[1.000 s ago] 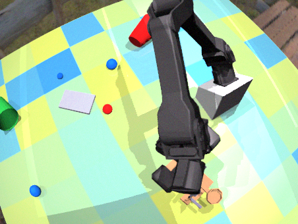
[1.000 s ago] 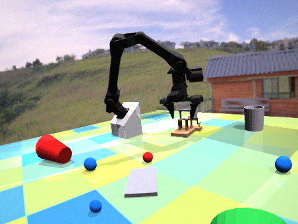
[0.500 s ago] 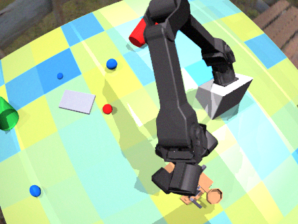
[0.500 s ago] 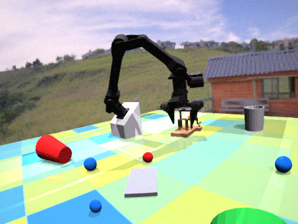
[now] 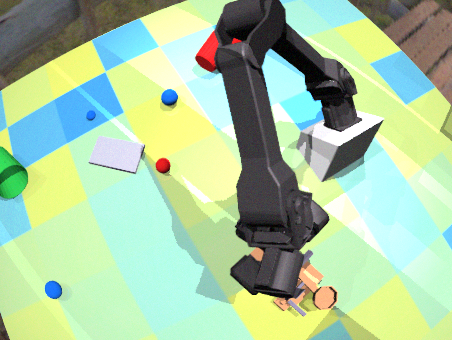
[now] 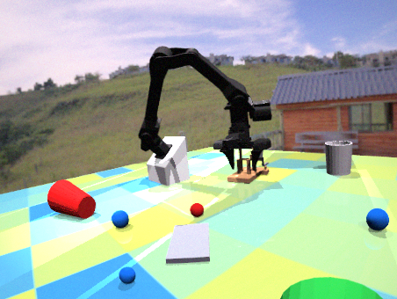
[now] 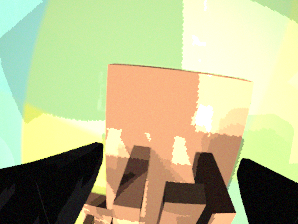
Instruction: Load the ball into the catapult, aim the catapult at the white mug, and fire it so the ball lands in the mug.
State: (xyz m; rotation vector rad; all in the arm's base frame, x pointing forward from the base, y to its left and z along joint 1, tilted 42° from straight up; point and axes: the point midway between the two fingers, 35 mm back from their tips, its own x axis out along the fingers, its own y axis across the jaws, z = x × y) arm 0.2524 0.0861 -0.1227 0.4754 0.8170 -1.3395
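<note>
The wooden catapult (image 5: 325, 298) (image 6: 239, 178) (image 7: 150, 100) stands on the table. Its round cup shows at the lower right in the top view, and the arm hides much of the rest. My gripper (image 6: 244, 167) (image 7: 173, 161) points down over the catapult. It is open, with one finger on each side of the flat wooden base and gaps between fingers and wood. The red ball (image 5: 163, 165) (image 6: 197, 209) lies on the table, away from the catapult. The white mug (image 6: 338, 159), grey in shade, stands upright at the right in the exterior view.
Blue balls (image 5: 169, 97) (image 6: 378, 219) lie apart on the table. A grey slab (image 5: 117, 155) (image 6: 190, 242) lies near the red ball. A red cup (image 5: 206, 56) (image 6: 66, 198) lies on its side. A green cup (image 5: 12, 182) (image 6: 331, 290) is at the edge of view. The arm rises from a white block (image 5: 345, 150) (image 6: 181, 158).
</note>
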